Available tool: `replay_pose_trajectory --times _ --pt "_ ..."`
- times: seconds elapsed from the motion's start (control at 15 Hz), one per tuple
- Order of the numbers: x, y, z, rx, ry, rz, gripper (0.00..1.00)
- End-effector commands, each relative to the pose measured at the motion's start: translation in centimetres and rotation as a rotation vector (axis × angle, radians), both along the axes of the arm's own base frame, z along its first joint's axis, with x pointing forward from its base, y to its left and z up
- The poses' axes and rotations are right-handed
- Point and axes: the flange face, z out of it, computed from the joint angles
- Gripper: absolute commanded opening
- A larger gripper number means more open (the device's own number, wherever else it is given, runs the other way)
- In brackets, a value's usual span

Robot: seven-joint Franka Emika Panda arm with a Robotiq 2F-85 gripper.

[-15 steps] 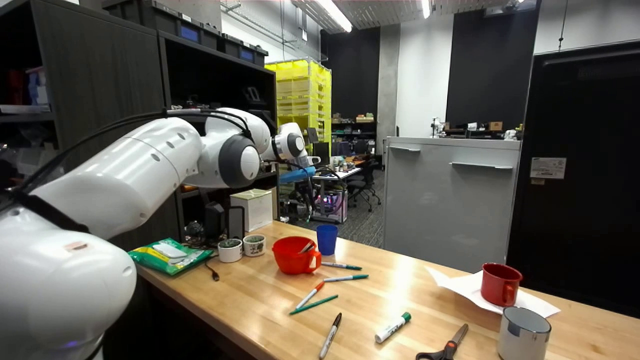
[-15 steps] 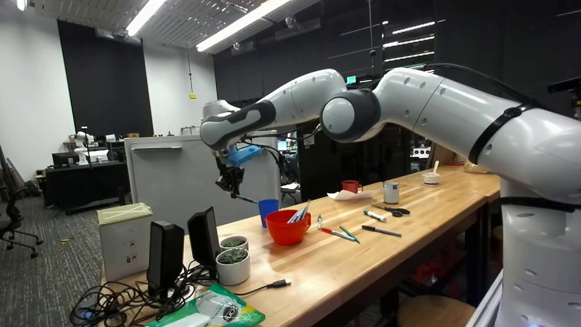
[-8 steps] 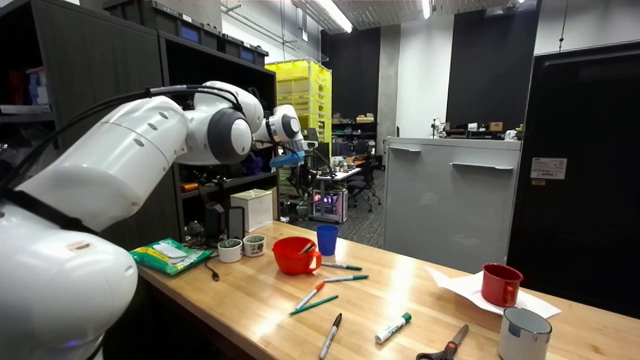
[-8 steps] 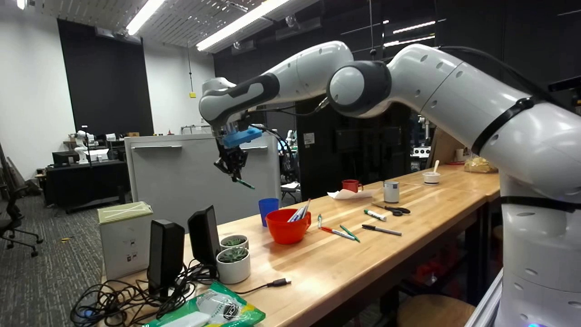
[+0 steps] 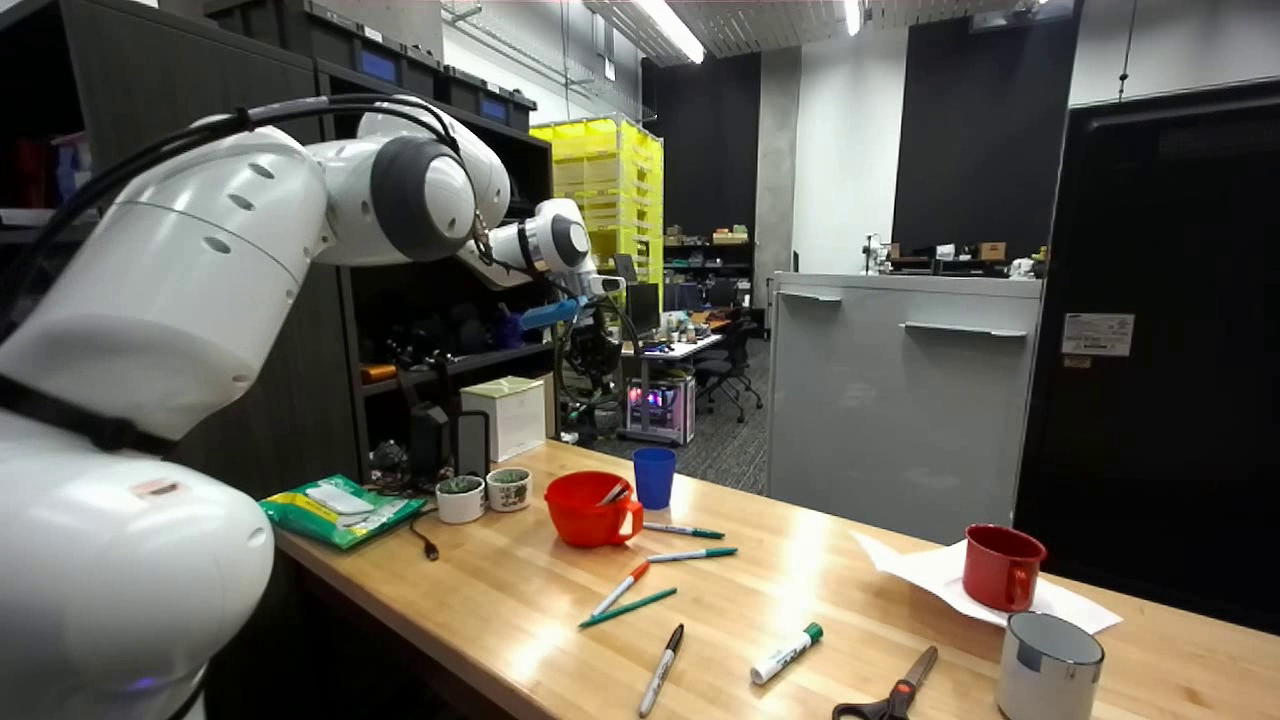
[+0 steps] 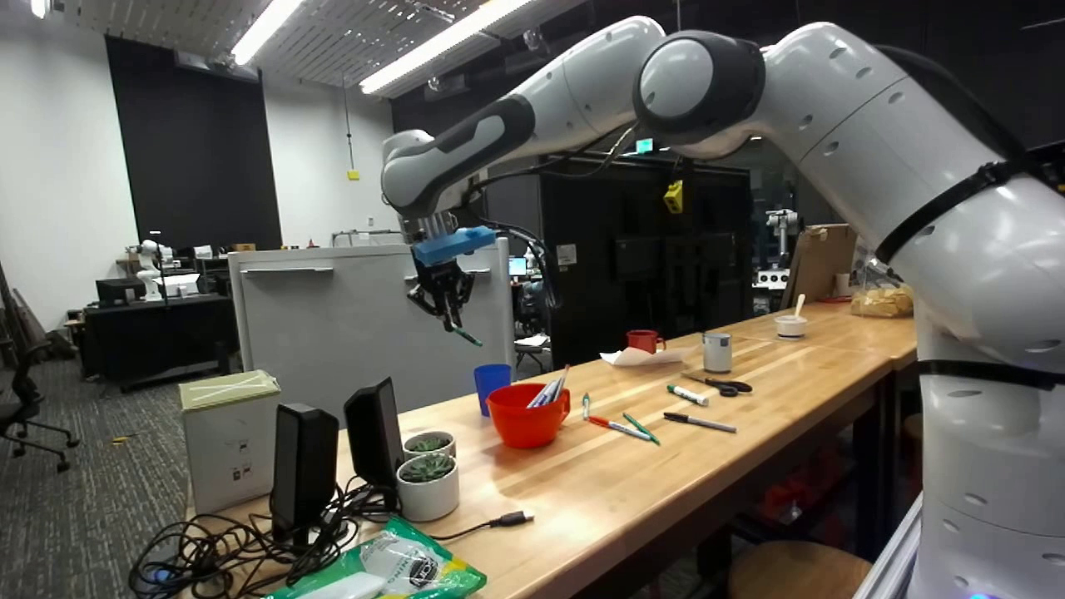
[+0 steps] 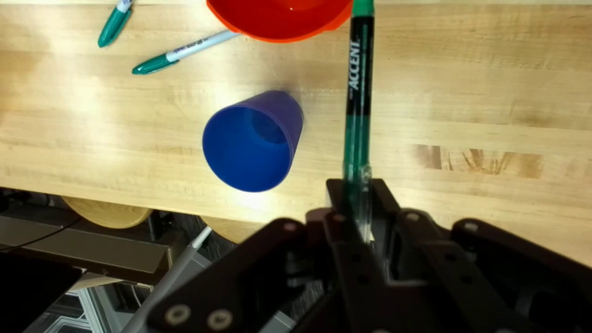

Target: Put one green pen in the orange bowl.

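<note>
Green pen (image 7: 360, 92): likely light, stiff, slick; claw (image 7: 360, 199) pinches near one end, rest jutting ahead. Mid-length hold should swivel less. Bowl (image 6: 522, 423) below, ahead of claw.

Orange bowl (image 7: 282, 23), held green pen (image 7: 359, 88) cut by wrist view's top edge.

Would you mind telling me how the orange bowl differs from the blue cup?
Shape: the orange bowl is wider than it is tall, while the blue cup is taller than it is wide. Color: the bowl is red-orange; the cup is blue. Handle: the bowl has a handle on its side; the cup shows none. Both stand upright, open side up, on the wooden table.
</note>
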Motion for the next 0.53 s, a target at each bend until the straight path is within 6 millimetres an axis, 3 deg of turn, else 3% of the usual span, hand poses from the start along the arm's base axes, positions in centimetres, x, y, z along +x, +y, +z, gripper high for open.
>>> replay_pose_trajectory --times 0.0,0.47 --pt "-3.1 -1.4 -1.4 -0.012 -0.015 -0.022 0.04" --pt "-7.2 -4.5 -7.1 0.005 -0.070 0.028 0.04"
